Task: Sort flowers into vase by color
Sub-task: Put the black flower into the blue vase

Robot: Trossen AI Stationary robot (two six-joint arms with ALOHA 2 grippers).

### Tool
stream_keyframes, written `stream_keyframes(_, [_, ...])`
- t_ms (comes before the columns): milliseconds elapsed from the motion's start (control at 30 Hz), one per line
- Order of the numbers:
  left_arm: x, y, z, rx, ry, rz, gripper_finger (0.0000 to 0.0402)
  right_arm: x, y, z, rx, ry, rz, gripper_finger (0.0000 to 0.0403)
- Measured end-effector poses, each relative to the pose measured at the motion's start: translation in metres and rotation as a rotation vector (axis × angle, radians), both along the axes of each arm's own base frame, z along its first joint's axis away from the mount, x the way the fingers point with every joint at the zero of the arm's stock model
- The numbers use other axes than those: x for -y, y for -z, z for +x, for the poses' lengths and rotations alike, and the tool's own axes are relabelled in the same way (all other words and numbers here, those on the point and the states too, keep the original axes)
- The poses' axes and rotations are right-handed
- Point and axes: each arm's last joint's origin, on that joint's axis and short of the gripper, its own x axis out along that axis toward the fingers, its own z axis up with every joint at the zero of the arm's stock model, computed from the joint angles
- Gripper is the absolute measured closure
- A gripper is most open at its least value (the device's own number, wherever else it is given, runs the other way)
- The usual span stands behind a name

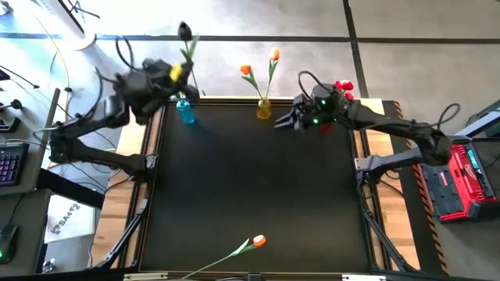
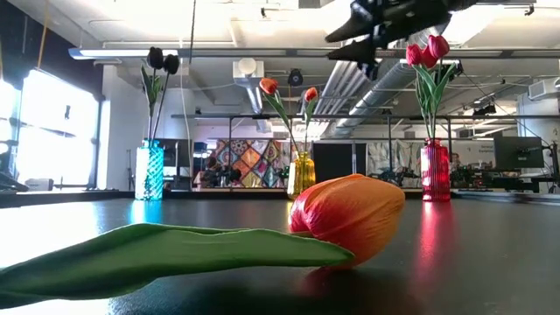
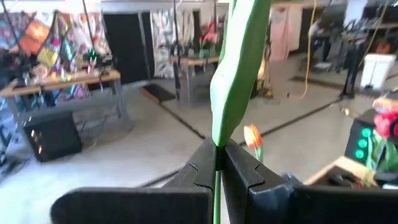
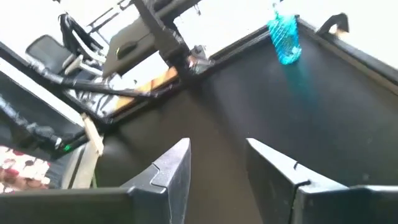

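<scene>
The left gripper point(image 3: 219, 163) is clamped tight on a green stem point(image 3: 235, 68), fingers point(image 3: 249, 171) pinched right onto it, and in the high view that gripper point(image 1: 173, 78) hangs just above the blue vase point(image 1: 185, 112) at the table's far left edge, the stem leading up to a black tulip head point(image 1: 184, 31). Near the middle of the far edge, the right gripper point(image 1: 285, 121) hovers above the black table point(image 1: 250, 187) just beside the yellow vase point(image 1: 264, 108), and its wrist view shows the two fingers point(image 4: 171, 171) spread well apart with nothing between them. Count the vases: three along the far edge, blue, yellow and a red vase point(image 2: 435, 171). From the low view, the blue vase point(image 2: 149, 172) carries two black tulips point(image 2: 162, 61), the yellow vase point(image 2: 301, 173) holds two orange tulips point(image 2: 289, 89), and the red vase holds red tulips point(image 2: 427, 51), bunched too close to count. One more orange tulip point(image 1: 258, 242) lies flat on the table near the front edge, well apart from both grippers, its leaf point(image 2: 166, 249) stretched out alongside. No writing on the vases can be read.
</scene>
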Motion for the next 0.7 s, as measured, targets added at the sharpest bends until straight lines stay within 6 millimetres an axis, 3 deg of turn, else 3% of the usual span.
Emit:
stream_keyframes(233, [-0.053, -0.009, -0.02, 0.041, 0.084, 0.066, 0.0401, 0.034, 0.003, 0.023, -0.026, 0.048, -0.008, 0.0262])
stream_keyframes(400, [-0.087, 0.0, -0.022, 0.003, 0.102, 0.042, 0.0401, 0.054, 0.009, 0.035, -0.041, 0.045, 0.024, 0.0262])
stream_keyframes(700, [-0.157, 0.025, -0.041, -0.033, 0.067, -0.055, 0.0401, 0.083, 0.021, 0.03, -0.073, 0.097, 0.052, 0.0262])
